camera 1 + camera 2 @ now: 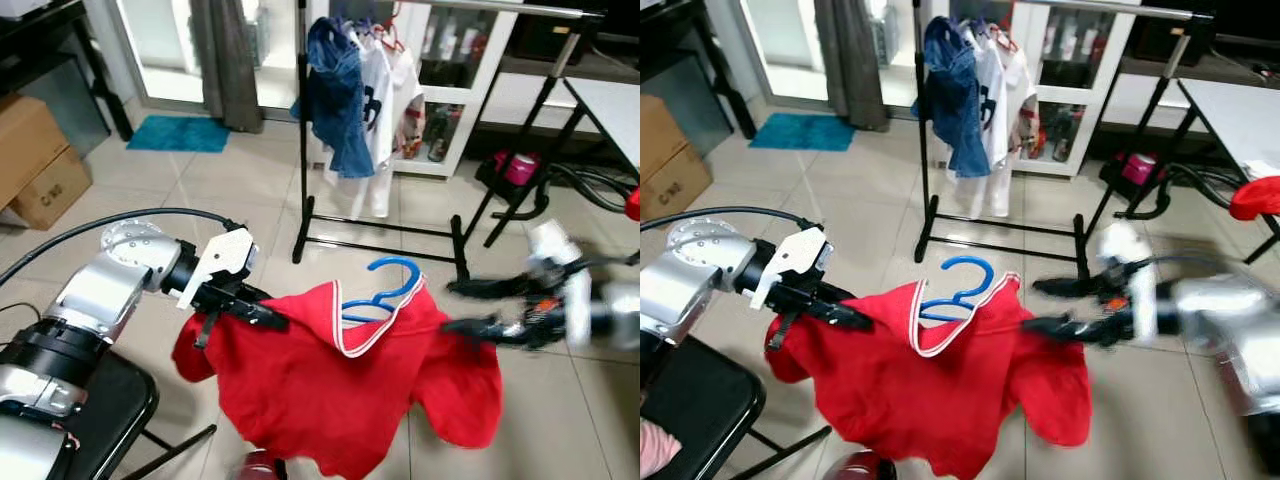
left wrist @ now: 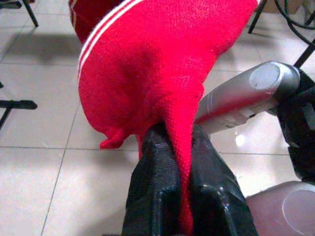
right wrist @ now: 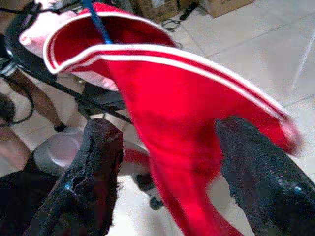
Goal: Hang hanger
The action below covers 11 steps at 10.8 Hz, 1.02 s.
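**Q:** Where do you stand in the task?

**A:** Carry stage, by my reading. Your left hand [image 2: 184, 196] is clamped on a fold of the red sweater [image 1: 340, 390]; the wrist view shows the knit squeezed between both black fingers [image 2: 152, 191]. Your right hand [image 3: 167, 162] sits at the other shoulder with its fingers spread wide, cloth passing between them but not gripped. That arm is blurred in the head views, so I judge it mid-motion.

**Q:** And the hanger?

**A:** The blue hanger [image 1: 385, 285] is inside the sweater, hook poking up out of the white-striped collar, held up between your two hands above the tiled floor [image 1: 200, 200].

**Q:** What does the next move call for?

**A:** Beyond the sweater stands the black clothes rack [image 1: 305, 130], already carrying a denim garment [image 1: 335, 95] and a white shirt [image 1: 385, 90]. Its rail is cut off at the top of the view. You likely need a firm hold on the right side or on the hook itself, then step closer, lift high, and set the hook over the rail beside those clothes.
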Tool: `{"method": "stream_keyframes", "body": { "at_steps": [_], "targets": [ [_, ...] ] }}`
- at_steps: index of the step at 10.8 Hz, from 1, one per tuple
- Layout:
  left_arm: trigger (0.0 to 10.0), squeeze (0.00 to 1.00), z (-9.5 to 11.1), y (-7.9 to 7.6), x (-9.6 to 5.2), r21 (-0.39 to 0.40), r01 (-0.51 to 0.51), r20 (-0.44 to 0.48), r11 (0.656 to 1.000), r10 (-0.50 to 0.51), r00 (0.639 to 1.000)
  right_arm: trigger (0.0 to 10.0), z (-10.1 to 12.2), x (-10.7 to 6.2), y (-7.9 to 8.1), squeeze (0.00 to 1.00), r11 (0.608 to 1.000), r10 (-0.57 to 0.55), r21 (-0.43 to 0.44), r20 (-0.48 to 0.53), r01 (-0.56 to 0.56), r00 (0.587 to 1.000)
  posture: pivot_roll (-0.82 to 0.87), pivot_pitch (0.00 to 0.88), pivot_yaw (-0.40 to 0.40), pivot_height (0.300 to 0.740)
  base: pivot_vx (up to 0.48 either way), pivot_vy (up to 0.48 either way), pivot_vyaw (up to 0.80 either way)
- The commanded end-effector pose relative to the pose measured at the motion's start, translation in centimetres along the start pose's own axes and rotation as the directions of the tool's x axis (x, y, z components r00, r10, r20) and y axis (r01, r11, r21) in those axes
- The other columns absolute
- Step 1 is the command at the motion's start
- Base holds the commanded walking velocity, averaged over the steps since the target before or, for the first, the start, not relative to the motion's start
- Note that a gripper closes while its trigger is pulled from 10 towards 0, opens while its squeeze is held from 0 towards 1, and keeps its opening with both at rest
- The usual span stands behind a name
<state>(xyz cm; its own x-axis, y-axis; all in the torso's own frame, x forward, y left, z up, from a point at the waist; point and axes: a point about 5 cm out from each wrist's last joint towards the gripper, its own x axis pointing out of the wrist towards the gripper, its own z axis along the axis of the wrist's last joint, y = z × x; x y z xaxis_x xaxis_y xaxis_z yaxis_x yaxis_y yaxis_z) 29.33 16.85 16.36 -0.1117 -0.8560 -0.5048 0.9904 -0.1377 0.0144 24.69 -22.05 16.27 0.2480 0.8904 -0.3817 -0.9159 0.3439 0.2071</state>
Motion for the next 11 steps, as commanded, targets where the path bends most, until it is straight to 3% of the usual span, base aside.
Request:
{"method": "stream_keyframes", "body": {
  "at_steps": [1, 3, 4, 5, 6, 11],
  "targets": [
    [0.0, 0.00, 1.2, 0.5, -0.6, 0.049, -0.027, 0.011, 0.998, 0.026, 1.000, 10.0, 0.4, 0.4, 0.3, 0.00, 1.000, 0.015, -0.018, -0.002, -0.015, 1.000, 0.02, 0.000, 0.007, 0.740, 0.000, 0.000, 0.00],
    [0.0, 0.00, 1.7, 1.0, 0.1, 0.072, -0.027, 0.026, 0.997, 0.025, 0.999, 10.0, -0.2, 2.6, 0.6, 0.00, 1.000, 0.028, -0.007, -0.043, -0.029, 0.999, 0.02, 0.000, 0.002, 0.740, 0.000, 0.000, 0.00],
    [0.0, 0.00, 1.9, 1.1, 0.3, 0.081, -0.024, 0.030, 0.996, 0.022, 0.999, 5.0, -0.3, 3.1, 0.4, 0.00, 1.000, 0.017, -0.005, -0.046, -0.017, 0.999, 0.02, 0.000, 0.002, 0.740, 0.000, 0.000, 0.00],
    [0.0, 0.00, 2.0, 1.2, 0.4, 0.090, -0.023, 0.030, 0.996, 0.020, 0.999, 2.8, -0.2, 3.3, 0.4, 0.00, 1.000, 0.013, -0.001, -0.039, -0.013, 0.999, 0.02, 0.000, -0.001, 0.740, 0.000, 0.000, 0.00],
    [0.0, 0.00, 2.1, 1.3, 0.4, 0.096, -0.026, 0.032, 0.995, 0.023, 0.999, 0.0, -0.2, 3.4, 0.3, 0.00, 1.000, 0.012, 0.003, -0.033, -0.012, 0.999, 0.02, 0.000, -0.001, 0.740, 0.000, 0.000, 0.00],
    [0.0, 0.00, 2.6, 2.0, 0.3, 0.120, -0.056, 0.035, 0.991, 0.052, 0.998, 0.0, 0.2, 3.7, 0.4, 0.00, 0.999, 0.034, 0.005, -0.014, -0.034, 0.999, 0.03, 0.000, 0.000, 0.740, 0.000, 0.000, 0.00]
  ]
}}
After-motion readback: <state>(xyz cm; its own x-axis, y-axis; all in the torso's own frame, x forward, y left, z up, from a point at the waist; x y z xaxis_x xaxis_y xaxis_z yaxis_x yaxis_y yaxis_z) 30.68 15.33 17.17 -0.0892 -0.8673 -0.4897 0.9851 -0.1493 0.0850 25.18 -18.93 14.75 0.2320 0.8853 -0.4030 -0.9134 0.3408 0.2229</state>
